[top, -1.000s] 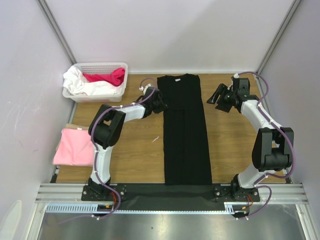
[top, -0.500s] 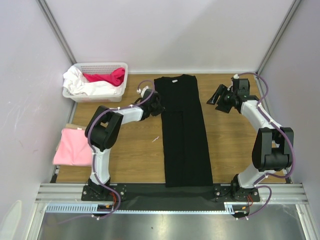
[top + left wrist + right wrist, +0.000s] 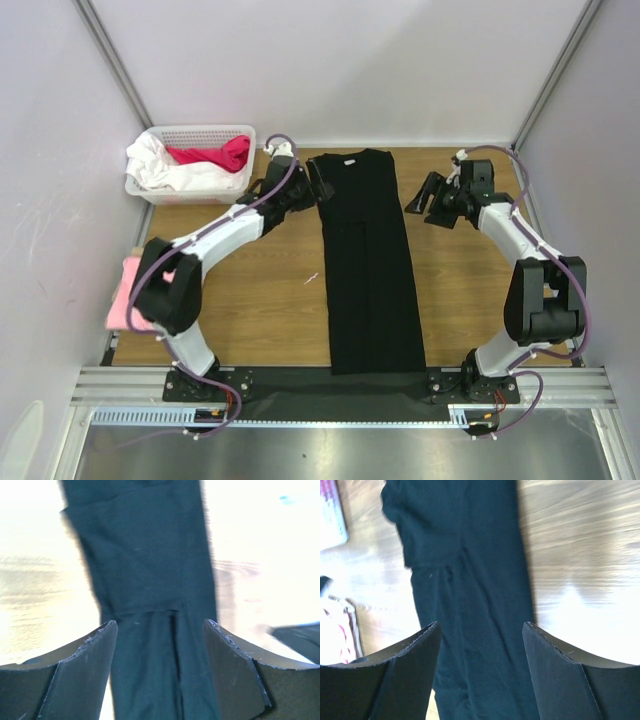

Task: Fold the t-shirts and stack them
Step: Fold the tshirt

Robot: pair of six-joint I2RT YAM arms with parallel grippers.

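Grippers flank the collar end of the black t-shirt (image 3: 368, 270), a long folded strip on the table (image 3: 260, 290); left gripper (image 3: 318, 189) and right gripper (image 3: 418, 203), jaws apart and empty, should each pinch a top corner evenly before folding toward the hem.
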